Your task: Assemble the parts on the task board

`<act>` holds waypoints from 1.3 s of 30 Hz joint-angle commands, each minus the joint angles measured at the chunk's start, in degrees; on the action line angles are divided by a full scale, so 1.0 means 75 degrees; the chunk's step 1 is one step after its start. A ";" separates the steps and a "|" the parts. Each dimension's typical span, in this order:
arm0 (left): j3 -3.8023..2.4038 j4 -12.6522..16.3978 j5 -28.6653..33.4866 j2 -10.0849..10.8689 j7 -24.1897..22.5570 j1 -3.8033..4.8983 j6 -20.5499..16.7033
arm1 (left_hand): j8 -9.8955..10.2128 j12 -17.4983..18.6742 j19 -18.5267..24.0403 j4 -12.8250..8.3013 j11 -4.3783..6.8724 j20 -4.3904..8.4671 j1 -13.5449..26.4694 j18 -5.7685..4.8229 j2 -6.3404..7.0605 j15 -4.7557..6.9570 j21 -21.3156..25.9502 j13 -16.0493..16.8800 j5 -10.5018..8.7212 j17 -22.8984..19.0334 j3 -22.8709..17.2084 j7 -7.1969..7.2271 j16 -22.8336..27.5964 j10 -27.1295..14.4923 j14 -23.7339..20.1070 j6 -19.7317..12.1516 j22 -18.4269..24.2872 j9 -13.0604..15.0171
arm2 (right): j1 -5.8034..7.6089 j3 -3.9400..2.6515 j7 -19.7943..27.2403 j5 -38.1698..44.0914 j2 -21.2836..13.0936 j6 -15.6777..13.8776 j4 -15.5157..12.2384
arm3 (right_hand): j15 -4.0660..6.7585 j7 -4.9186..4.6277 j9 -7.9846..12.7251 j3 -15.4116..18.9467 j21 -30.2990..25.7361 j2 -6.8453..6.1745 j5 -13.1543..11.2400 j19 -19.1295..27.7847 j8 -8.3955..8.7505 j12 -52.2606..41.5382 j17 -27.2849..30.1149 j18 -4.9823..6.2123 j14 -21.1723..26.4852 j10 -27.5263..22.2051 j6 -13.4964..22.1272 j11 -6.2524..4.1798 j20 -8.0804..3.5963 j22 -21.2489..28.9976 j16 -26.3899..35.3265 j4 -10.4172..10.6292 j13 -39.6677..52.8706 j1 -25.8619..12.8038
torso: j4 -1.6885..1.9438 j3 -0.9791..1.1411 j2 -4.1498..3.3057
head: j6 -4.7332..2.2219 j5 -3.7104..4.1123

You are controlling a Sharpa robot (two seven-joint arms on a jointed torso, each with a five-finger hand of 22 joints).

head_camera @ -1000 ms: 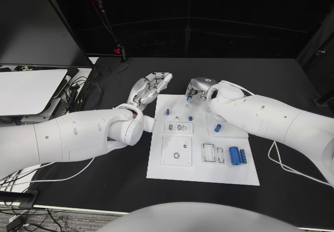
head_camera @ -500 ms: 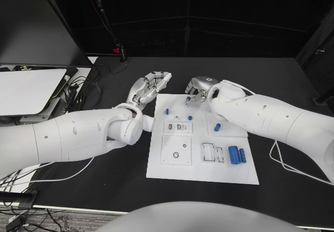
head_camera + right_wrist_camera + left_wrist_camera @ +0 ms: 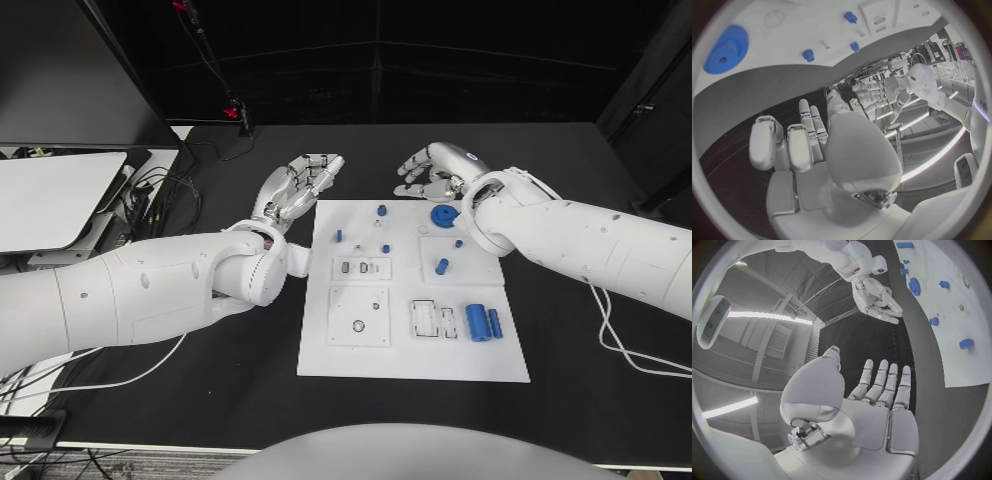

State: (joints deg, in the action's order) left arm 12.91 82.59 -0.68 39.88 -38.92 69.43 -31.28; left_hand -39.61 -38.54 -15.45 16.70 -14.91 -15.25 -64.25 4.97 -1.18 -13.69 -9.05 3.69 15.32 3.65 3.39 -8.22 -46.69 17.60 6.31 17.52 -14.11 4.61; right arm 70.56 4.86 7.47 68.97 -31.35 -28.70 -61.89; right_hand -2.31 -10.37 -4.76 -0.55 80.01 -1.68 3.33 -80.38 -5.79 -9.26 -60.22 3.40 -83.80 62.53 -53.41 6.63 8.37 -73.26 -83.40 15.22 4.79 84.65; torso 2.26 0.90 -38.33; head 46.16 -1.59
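The white task board (image 3: 411,350) lies mid-table. On its far half sit a blue gear (image 3: 444,215) and small blue pegs (image 3: 381,211), (image 3: 339,235), (image 3: 441,266). Two blue cylinders (image 3: 485,322) lie near its right edge. My left hand (image 3: 299,183) hovers off the board's far left corner, fingers straight and apart, holding nothing. My right hand (image 3: 433,168) hangs just beyond the board's far edge, fingers loosely bent, holding nothing. The left wrist view shows my left hand (image 3: 879,405), the right hand (image 3: 877,299) and the gear (image 3: 915,286). The right wrist view shows the gear (image 3: 726,50).
A white flat panel (image 3: 58,195) and a bundle of cables (image 3: 170,190) lie on the left side of the black table (image 3: 577,400). Recessed slots (image 3: 437,317) and square insets (image 3: 361,317) mark the board's near half.
My right hand has drawn back from over the board's far edge to beyond it, uncovering the blue gear. The camera has shifted. My left hand has stayed about where it was.
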 commanded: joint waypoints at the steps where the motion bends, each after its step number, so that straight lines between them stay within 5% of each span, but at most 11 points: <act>1: -0.0008 -0.0024 -0.0051 -0.0026 -0.2572 0.0012 0.0051 | -0.0044 -0.0039 0.0020 -0.0001 -0.0009 -0.0055 -0.0018 0.0087 -0.0072 -0.0056 -0.0033 0.0004 0.0028 0.0008 0.0038 -0.1162 -0.0035 0.0036 0.0007 0.0043 -0.0013 -0.0013 | 0.0118 -0.0015 0.1511 -0.1693 -0.0328 -0.0724 -0.0371 | 0.0104 0.0045 -0.0046 0.0032 -0.0520 0.0058 0.0162 0.0524 -0.0133 -0.0244 0.1238 0.0258 0.0387 0.0391 -0.0207 -0.0092 -0.0059 0.0705 0.0471 0.0032 0.0099 -0.0047 | -0.0018 -0.0002 -0.0018 | -0.0038 0.0063; 10: -0.0007 -0.0041 -0.0051 -0.0035 -0.2606 0.0005 0.0069 | -0.0051 -0.0048 0.0014 -0.0005 -0.0010 -0.0063 -0.0058 0.0086 -0.0079 -0.0064 -0.0045 0.0005 0.0034 0.0009 0.0044 -0.1162 -0.0042 0.0046 0.0018 0.0054 -0.0022 -0.0021 | 0.0344 -0.0015 0.1738 -0.2130 -0.1271 -0.0284 -0.1124 | 0.0430 0.0365 -0.0037 0.0362 -0.1922 -0.0186 0.0911 0.1770 -0.0156 -0.2181 0.2953 0.0568 0.1048 0.1802 -0.0158 -0.0501 -0.0382 0.2252 0.1567 0.0099 0.1490 -0.0447 | 0.0003 0.0002 -0.0055 | -0.0168 0.0242; 12: -0.0007 -0.0042 -0.0051 -0.0042 -0.2606 0.0000 0.0080 | -0.0051 -0.0048 0.0014 -0.0005 -0.0010 -0.0063 -0.0059 0.0086 -0.0080 -0.0064 -0.0046 0.0005 0.0034 0.0009 0.0044 -0.1162 -0.0043 0.0046 0.0018 0.0054 -0.0022 -0.0021 | 0.0355 -0.0015 0.1538 -0.2145 -0.1363 -0.0088 -0.1175 | 0.0275 0.0421 0.0003 0.0572 -0.2225 -0.0140 0.1058 0.1851 -0.0118 -0.5989 0.2389 0.0560 0.0937 0.1188 0.0261 -0.0459 -0.0391 0.2397 0.1468 0.0135 0.5344 -0.0862 | 0.0005 0.0007 -0.0064 | -0.0194 0.0262; 14: -0.0007 -0.0046 -0.0051 -0.0048 -0.2605 -0.0004 0.0088 | -0.0051 -0.0048 0.0014 -0.0005 -0.0010 -0.0063 -0.0059 0.0086 -0.0080 -0.0064 -0.0046 0.0005 0.0034 0.0009 0.0044 -0.1162 -0.0043 0.0046 0.0018 0.0054 -0.0022 -0.0021 | 0.0362 -0.0014 0.1284 -0.2155 -0.1433 0.0134 -0.1197 | 0.0361 0.0255 -0.0003 0.0599 -0.2508 -0.0032 0.1092 0.2110 -0.0198 -0.7726 0.1456 0.0607 0.0856 0.1290 0.0473 -0.0409 -0.0323 0.2641 0.1104 -0.0026 0.7373 -0.1013 | 0.0009 0.0014 -0.0080 | -0.0198 0.0295; 16: -0.0007 -0.0049 -0.0051 -0.0048 -0.2604 -0.0008 0.0096 | -0.0054 -0.0052 0.0016 -0.0004 -0.0011 -0.0066 -0.0076 0.0087 -0.0088 -0.0068 -0.0049 0.0006 0.0046 0.0010 0.0047 -0.1162 -0.0046 0.0050 0.0024 0.0059 -0.0022 -0.0026 | 0.0367 -0.0014 0.1023 -0.2163 -0.1486 0.0351 -0.1182 | 0.0302 0.0247 0.0038 0.0753 -0.2493 -0.0023 0.1373 0.2107 -0.0197 -0.8853 0.0425 0.0614 0.0637 0.1650 0.0962 -0.0427 -0.0324 0.2561 0.0657 0.0181 0.8680 -0.1344 | 0.0011 0.0016 -0.0102 | -0.0191 0.0330; 17: -0.0007 -0.0048 -0.0051 -0.0046 -0.2603 -0.0009 0.0099 | -0.0054 -0.0052 0.0016 -0.0004 -0.0011 -0.0066 -0.0076 0.0087 -0.0088 -0.0068 -0.0049 0.0006 0.0046 0.0010 0.0047 -0.1162 -0.0046 0.0050 0.0024 0.0059 -0.0022 -0.0026 | 0.0369 -0.0013 0.0925 -0.2163 -0.1499 0.0431 -0.1162 | 0.0247 0.0216 -0.0019 0.0879 -0.2414 0.0132 0.1704 0.2066 -0.0486 -0.9621 -0.0329 0.0591 0.0508 0.1993 0.1165 -0.0392 -0.0274 0.2411 0.0308 0.0171 0.9581 -0.1468 | 0.0011 0.0017 -0.0110 | -0.0195 0.0347; 20: -0.0007 -0.0045 -0.0051 -0.0037 -0.2604 -0.0012 0.0109 | -0.0054 -0.0053 0.0016 -0.0004 -0.0011 -0.0067 -0.0079 0.0087 -0.0090 -0.0068 -0.0050 0.0006 0.0049 0.0010 0.0047 -0.1162 -0.0047 0.0050 0.0024 0.0060 -0.0023 -0.0027 | 0.0370 -0.0012 0.0686 -0.2164 -0.1505 0.0631 -0.1083 | 0.0262 0.0217 -0.0045 0.1020 -0.2220 0.0080 0.1632 0.2002 -0.0739 -1.0256 -0.2144 0.0545 -0.0073 0.2724 0.1552 -0.0388 -0.0252 0.2108 -0.0352 0.0133 1.0497 -0.1403 | 0.0012 0.0021 -0.0133 | -0.0209 0.0382; 23: -0.0007 -0.0040 -0.0051 -0.0027 -0.2602 -0.0014 0.0118 | -0.0054 -0.0053 0.0016 -0.0004 -0.0011 -0.0067 -0.0079 0.0087 -0.0090 -0.0068 -0.0050 0.0006 0.0049 0.0010 0.0047 -0.1162 -0.0047 0.0050 0.0024 0.0060 -0.0023 -0.0027 | 0.0370 -0.0008 0.0460 -0.2137 -0.1482 0.0807 -0.0960 | 0.0220 0.0207 -0.0171 0.1200 -0.1414 0.0083 0.1623 0.1661 -0.1430 -1.0727 -0.3971 0.0378 -0.0827 0.3549 0.2155 -0.0292 -0.0169 0.1104 -0.0880 0.0122 1.1278 -0.1388 | 0.0014 0.0031 -0.0161 | -0.0219 0.0412; 31: -0.0007 -0.0034 -0.0051 -0.0013 -0.2606 -0.0018 0.0136 | -0.0054 -0.0054 0.0020 -0.0003 -0.0012 -0.0069 -0.0090 0.0086 -0.0096 -0.0071 -0.0051 0.0005 0.0061 0.0010 0.0050 -0.1162 -0.0049 0.0050 0.0026 0.0060 -0.0021 -0.0031 | 0.0346 0.0002 -0.0052 -0.1641 -0.1349 0.1069 -0.0557 | 0.0036 0.0097 -0.0361 0.1078 0.0290 0.0190 0.1542 0.0109 -0.2386 -1.0765 -0.3971 -0.0037 -0.0827 0.3662 0.2765 -0.0228 -0.0041 -0.0882 -0.0880 0.0026 1.1362 -0.1103 | 0.0019 0.0045 -0.0185 | -0.0206 0.0427; 34: -0.0007 -0.0031 -0.0051 -0.0009 -0.2605 -0.0019 0.0144 | -0.0055 -0.0055 0.0021 -0.0001 -0.0012 -0.0072 -0.0105 0.0086 -0.0106 -0.0074 -0.0055 0.0005 0.0079 0.0009 0.0053 -0.1163 -0.0050 0.0050 0.0028 0.0062 -0.0023 -0.0036 | 0.0317 0.0004 -0.0220 -0.1286 -0.1285 0.1125 -0.0395 | -0.0008 0.0042 -0.0421 0.0946 0.1256 0.0186 0.1456 -0.1174 -0.2725 -1.0765 -0.3971 -0.0419 -0.0827 0.3662 0.2943 -0.0178 0.0029 -0.2127 -0.0880 -0.0018 1.1362 -0.0975 | 0.0009 0.0040 -0.0175 | -0.0196 0.0420; 39: -0.0007 -0.0027 -0.0051 -0.0001 -0.2603 -0.0022 0.0157 | -0.0055 -0.0055 0.0021 -0.0001 -0.0012 -0.0072 -0.0105 0.0086 -0.0106 -0.0074 -0.0055 0.0005 0.0079 0.0009 0.0053 -0.1163 -0.0050 0.0050 0.0028 0.0062 -0.0023 -0.0036 | 0.0271 0.0005 -0.0498 -0.0756 -0.1236 0.1275 -0.0222 | 0.0060 0.0123 -0.0448 0.0724 0.1333 0.0110 0.1323 -0.1282 -0.3071 -1.0765 -0.3971 -0.0454 -0.0827 0.3662 0.2821 -0.0243 -0.0015 -0.2232 -0.0880 -0.0071 1.1362 -0.0846 | 0.0016 0.0045 -0.0173 | -0.0199 0.0416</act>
State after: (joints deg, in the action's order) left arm 12.92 82.29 -0.68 39.83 -38.93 69.20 -30.83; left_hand -39.84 -38.77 -15.24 16.70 -14.91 -15.46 -64.87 4.98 -1.77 -13.88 -9.28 3.69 15.60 3.62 3.39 -8.22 -46.69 17.60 6.50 17.52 -14.22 4.43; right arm 72.52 4.93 6.72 58.86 -40.69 -21.33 -63.73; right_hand -2.07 -9.49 -8.07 5.17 89.81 -1.03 13.58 -83.77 -28.53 -89.86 -74.95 0.37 -83.95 84.04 -31.79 4.93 8.54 -74.95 -89.86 14.69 74.94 77.81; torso 2.41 1.21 -39.66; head 44.67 1.57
